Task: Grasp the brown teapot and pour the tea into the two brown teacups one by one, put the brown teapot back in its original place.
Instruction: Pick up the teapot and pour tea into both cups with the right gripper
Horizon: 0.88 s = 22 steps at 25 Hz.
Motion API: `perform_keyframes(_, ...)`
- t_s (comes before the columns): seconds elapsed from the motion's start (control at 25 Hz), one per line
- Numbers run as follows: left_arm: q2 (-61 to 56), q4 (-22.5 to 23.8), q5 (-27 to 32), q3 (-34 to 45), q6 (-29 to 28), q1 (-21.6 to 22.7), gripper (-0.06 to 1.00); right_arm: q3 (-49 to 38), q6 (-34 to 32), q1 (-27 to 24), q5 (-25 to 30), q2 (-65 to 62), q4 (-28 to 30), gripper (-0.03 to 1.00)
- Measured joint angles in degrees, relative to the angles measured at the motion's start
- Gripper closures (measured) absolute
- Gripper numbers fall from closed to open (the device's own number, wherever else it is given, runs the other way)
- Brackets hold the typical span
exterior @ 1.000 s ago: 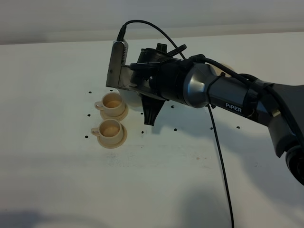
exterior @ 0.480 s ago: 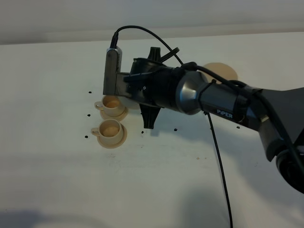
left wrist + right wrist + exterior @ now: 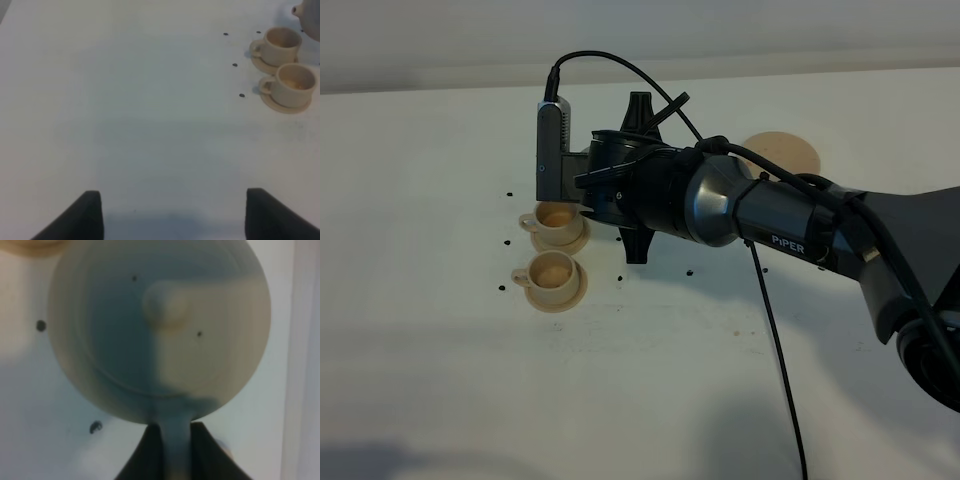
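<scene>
The brown teapot fills the right wrist view, lid knob facing the camera, and my right gripper is shut on its loop handle. In the high view this gripper reaches across to the left and hides the pot, hovering just beside the far teacup. The near teacup stands on its saucer in front of it. The left wrist view shows both teacups and the pot's spout past the far one. The original place, a wide flat saucer, lies bare at the back right. My left gripper is open over bare table.
Small dark marks dot the white table around the cups. A black cable hangs from the right arm, which spans the middle of the table. The left arm does not show in the high view.
The right arm has shifted left with the teapot and rolled its wrist, so its camera housing now overlaps the far teacup's edge. The wide saucer behind the arm has come into view.
</scene>
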State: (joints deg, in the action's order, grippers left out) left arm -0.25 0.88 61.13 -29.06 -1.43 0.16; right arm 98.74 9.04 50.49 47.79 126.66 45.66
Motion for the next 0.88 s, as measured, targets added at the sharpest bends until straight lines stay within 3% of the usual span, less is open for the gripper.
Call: perform_keyframes(0.88, 0.00, 0.00, 0.00, 0.00, 0.00, 0.00, 0.37, 0.01, -0.05, 1.82, 1.95, 1.98, 5.60, 0.88)
